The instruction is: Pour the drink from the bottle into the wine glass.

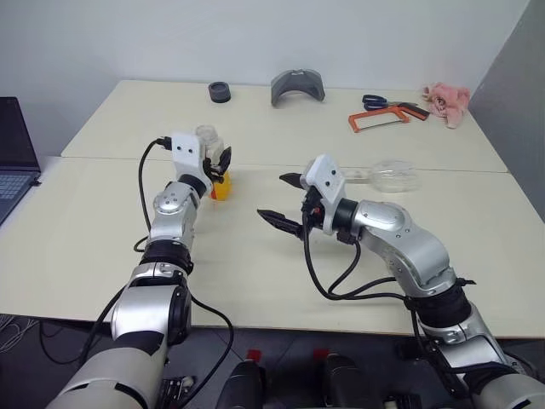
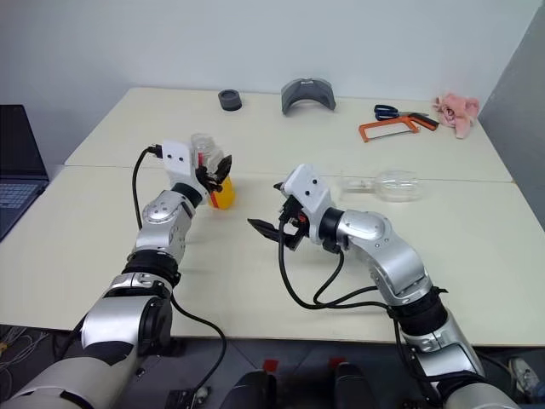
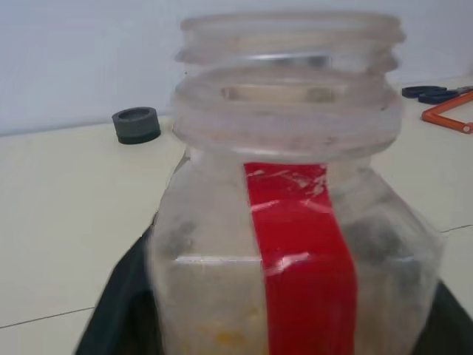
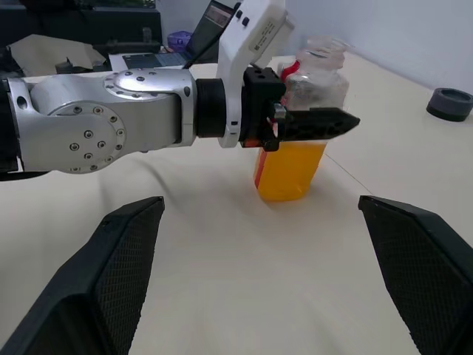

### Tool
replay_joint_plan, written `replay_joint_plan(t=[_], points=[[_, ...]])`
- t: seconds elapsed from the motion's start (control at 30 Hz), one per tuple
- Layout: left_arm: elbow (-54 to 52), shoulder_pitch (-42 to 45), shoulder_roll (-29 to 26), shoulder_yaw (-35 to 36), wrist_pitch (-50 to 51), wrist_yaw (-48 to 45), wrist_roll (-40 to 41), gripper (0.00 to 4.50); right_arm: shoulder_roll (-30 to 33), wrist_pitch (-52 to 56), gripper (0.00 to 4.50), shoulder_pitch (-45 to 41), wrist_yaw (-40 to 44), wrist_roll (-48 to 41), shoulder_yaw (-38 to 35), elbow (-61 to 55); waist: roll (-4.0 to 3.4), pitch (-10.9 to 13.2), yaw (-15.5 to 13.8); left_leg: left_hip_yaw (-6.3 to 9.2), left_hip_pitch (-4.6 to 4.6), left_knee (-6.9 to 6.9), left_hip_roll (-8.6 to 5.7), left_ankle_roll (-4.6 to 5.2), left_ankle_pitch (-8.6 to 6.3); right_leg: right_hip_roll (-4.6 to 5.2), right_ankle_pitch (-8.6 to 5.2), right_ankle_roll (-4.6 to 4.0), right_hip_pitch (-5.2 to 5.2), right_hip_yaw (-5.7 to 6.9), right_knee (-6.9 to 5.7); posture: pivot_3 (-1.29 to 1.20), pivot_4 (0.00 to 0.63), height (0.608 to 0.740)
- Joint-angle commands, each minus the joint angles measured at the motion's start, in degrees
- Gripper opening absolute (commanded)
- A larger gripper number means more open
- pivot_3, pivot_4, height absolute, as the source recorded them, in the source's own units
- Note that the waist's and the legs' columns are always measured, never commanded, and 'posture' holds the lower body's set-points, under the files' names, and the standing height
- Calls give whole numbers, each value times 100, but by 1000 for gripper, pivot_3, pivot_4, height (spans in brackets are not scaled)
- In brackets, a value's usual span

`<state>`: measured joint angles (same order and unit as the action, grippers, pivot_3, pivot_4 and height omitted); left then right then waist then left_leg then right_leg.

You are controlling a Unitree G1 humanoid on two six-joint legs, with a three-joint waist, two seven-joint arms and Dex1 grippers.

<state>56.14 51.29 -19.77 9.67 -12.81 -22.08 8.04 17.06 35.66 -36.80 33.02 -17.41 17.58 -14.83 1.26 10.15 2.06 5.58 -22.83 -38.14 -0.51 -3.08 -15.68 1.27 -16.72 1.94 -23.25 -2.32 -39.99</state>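
Two cream tables [image 1: 102,247] pushed together against a pale wall; laptop [image 1: 15,153] cut off at the left edge; far edge carries a black ring [image 1: 220,92], grey curved piece [image 1: 298,87], scissors [image 1: 385,102], orange saw [image 1: 379,119], pink cloth [image 1: 448,102]. Bottle [image 2: 218,175] upright left of centre, uncapped, drink [image 4: 290,171] filling its lower part; left gripper [image 2: 215,175] fingers flank it, contact hard to judge. Wine glass [image 1: 393,176] lies on its side, right of centre, stem partly hidden. Right gripper [image 1: 285,201] near centre, jaws wide apart, holding nothing.

No writing, brand or number can be read anywhere.
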Motion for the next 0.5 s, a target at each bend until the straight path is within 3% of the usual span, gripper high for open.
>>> replay_joint_plan(t=[0.03, 0.07, 0.5], points=[[-203, -81, -12, 85, -3, -48, 80, 4163, -57, -13, 4500, -41, 49, 9, -30, -241, 0, 0, 1, 1, 0, 0, 0, 0, 0, 0, 0, 0, -1, 0, 0, 0, 150, 740], [-251, -122, -15, 84, 12, -60, 89, 4477, -60, 13, 4500, -14, 51, 10, -35, -275, 0, 0, 1, 1, 0, 0, 0, 0, 0, 0, 0, 0, -1, 0, -1, 0, 150, 740], [-1161, -1003, -60, -55, 251, 164, -98, 4477, 47, 206, 4500, 650, -10, 163, 40, -733, 0, 0, -2, 3, 0, 3, 1, 2, -1, 0, 0, 0, -2, 1, 0, 0, 150, 740]])
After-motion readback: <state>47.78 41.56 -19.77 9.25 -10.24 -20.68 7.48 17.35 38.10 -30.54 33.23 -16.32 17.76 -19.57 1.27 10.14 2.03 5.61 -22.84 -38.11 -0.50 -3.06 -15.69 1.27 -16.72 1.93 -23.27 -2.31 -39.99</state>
